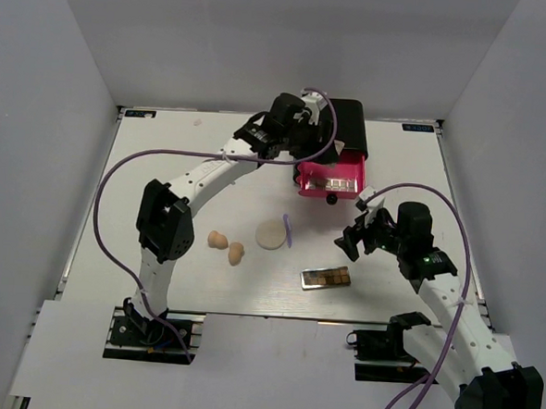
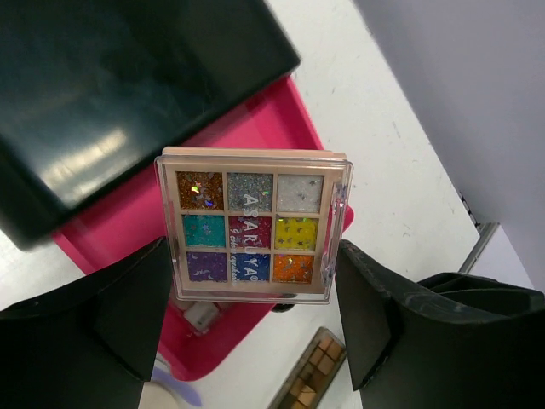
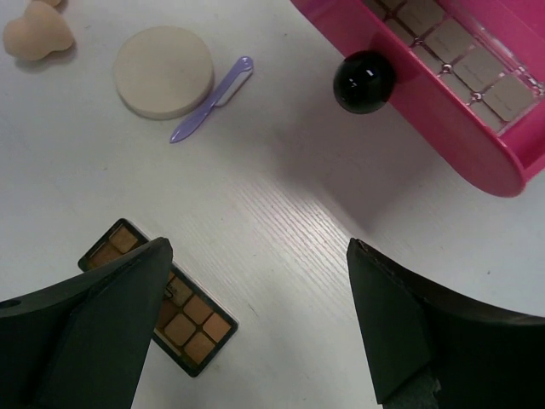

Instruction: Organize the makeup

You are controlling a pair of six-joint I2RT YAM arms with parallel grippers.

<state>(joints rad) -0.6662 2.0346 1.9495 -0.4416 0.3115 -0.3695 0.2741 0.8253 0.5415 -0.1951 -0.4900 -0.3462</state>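
Left claw (image 2: 254,256) pinches the colourful palette (image 2: 253,226) by its two side edges, one finger pressed on each. The face of nine glitter squares is turned toward the wrist camera.

Palette hangs over the open pink drawer (image 2: 272,128) of the black box (image 2: 128,94), at the 12 o'clock end of the bench (image 1: 164,161). From the left wrist, pink drawer floor shows behind the palette at 1 o'clock and from 7 round to 9 o'clock, and the box lid fills 10 to 12. Judgement: the drop depends on this stacking, and the palette looks to be over the drawer rather than past its front lip. Height above the floor cannot be told.

Second brown palette (image 1: 334,183) already lies in the drawer, long axis parallel to the drawer front, 9 to 3.

Right claw (image 3: 257,251) is spread wide and holds nothing. It hovers near the drawer knob (image 3: 364,81).

Brown palette (image 1: 326,278) lies flat on the bench at 7 o'clock of the right claw from overhead. Its long axis runs close to 9–3, tipped slightly toward 8–2. In the right wrist view its middle is partly hidden behind the left-hand finger. The right arm is clearly the nearer one.

Puff (image 1: 271,234), purple stick (image 1: 288,229) and two sponges (image 1: 218,240) sit mid-bench, nearer the left arm, untouched.
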